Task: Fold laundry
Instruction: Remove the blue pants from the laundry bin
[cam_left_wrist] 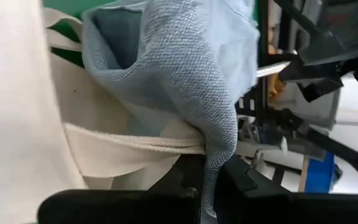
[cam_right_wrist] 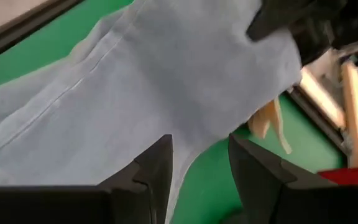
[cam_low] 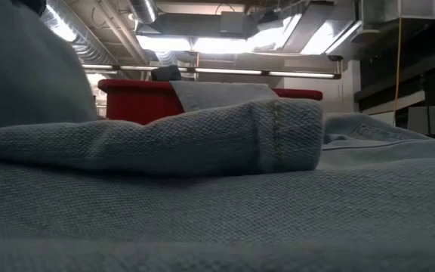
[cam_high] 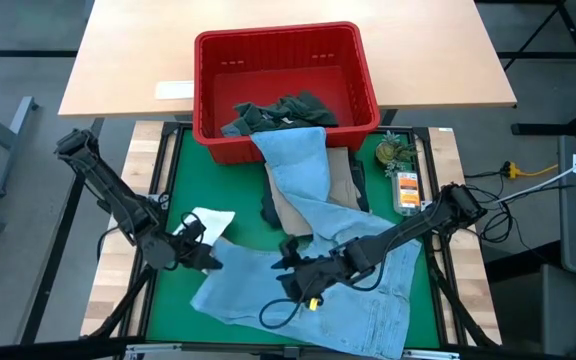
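- No text, brand or number can be read anywhere in these views.
- The orange packet (cam_high: pixel 406 191) at the right edge of the green mat (cam_high: pixel 230 182) carries print, too small to make out.
- The white paper (cam_high: pixel 174 90) on the far tabletop (cam_high: pixel 128 60) shows no legible writing.

A green-topped table (cam_high: pixel 173 180) carries light blue laundry (cam_high: pixel 368 290), a red basket (cam_high: pixel 213 60) and a white tote (cam_high: pixel 211 222).
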You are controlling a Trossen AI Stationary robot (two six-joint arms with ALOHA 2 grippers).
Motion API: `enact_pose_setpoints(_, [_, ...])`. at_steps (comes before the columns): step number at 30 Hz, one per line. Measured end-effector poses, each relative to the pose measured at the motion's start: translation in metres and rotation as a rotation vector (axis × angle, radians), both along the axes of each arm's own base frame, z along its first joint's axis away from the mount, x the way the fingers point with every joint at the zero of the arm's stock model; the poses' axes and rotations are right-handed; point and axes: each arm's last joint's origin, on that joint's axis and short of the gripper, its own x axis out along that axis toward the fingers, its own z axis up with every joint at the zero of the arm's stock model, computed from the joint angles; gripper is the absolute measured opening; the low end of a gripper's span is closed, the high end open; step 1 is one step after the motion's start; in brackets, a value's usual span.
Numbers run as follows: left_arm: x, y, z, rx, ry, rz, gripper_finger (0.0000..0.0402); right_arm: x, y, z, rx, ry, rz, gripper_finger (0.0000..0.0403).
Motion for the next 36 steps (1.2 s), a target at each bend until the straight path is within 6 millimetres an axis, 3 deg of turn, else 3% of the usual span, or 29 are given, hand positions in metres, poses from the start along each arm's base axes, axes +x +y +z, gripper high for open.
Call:
enact_pose_setpoints(8, [0.005, 0.004, 0.002, 0.045, -0.029, -0.012, 0.0010, 0.017, -0.010, 0.014, -0.059, -0.167, 0.109, 0.0156])
enact_pose_setpoints(15, [0.007, 0.007, 0.002, 0.046, -0.027, 0.000, 0.0010, 0.032, -0.031, 0.026, -0.068, -0.287, 0.226, 0.0156])
enact_pose_setpoints(21, [0.007, 0.007, 0.002, 0.044, -0.025, -0.003, 0.0010, 0.048, -0.043, 0.021, -0.061, -0.383, 0.312, 0.0156])
enact_pose_setpoints(29, [0.007, 0.007, 0.002, 0.036, -0.022, 0.002, 0.0010, 0.073, -0.032, 0.014, -0.123, -0.447, 0.439, 0.0156])
enact_pose_setpoints(36, [0.007, 0.007, 0.002, 0.035, -0.022, 0.003, 0.0010, 0.100, -0.024, 0.022, -0.166, -0.297, 0.472, 0.0156])
